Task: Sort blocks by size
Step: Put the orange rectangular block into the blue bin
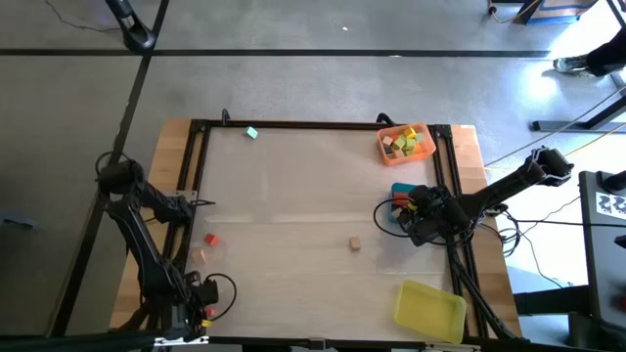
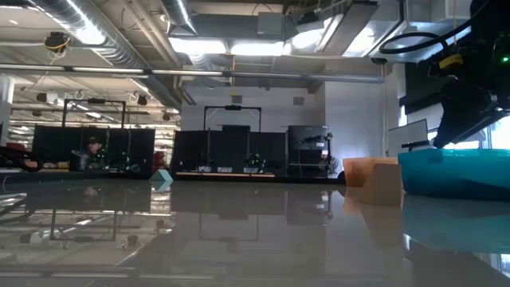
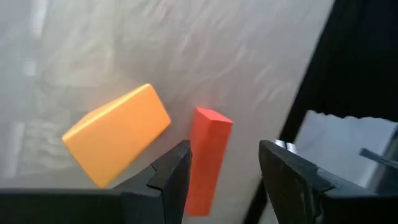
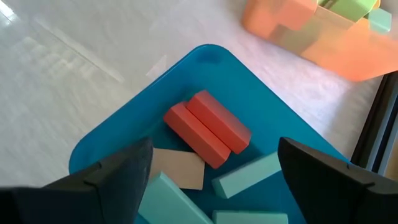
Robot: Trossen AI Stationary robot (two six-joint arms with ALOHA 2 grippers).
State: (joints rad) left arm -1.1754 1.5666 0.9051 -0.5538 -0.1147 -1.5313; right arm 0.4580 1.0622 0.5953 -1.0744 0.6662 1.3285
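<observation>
Red bar (image 3: 207, 158) on the table, just beside the orange block (image 3: 117, 134), left pincer (image 3: 224, 180) spread around its near end. Risk: one finger nudges the orange neighbour. Right pincer (image 4: 211, 180) hangs wide and empty over the blue tray (image 4: 217, 68).

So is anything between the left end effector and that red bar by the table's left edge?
Nothing visible. In the left wrist view the left end effector has its fingers open, with the red bar right ahead of the gap. The orange block lies beside the bar, apparently apart from it, close enough that one finger could nudge it.
</observation>
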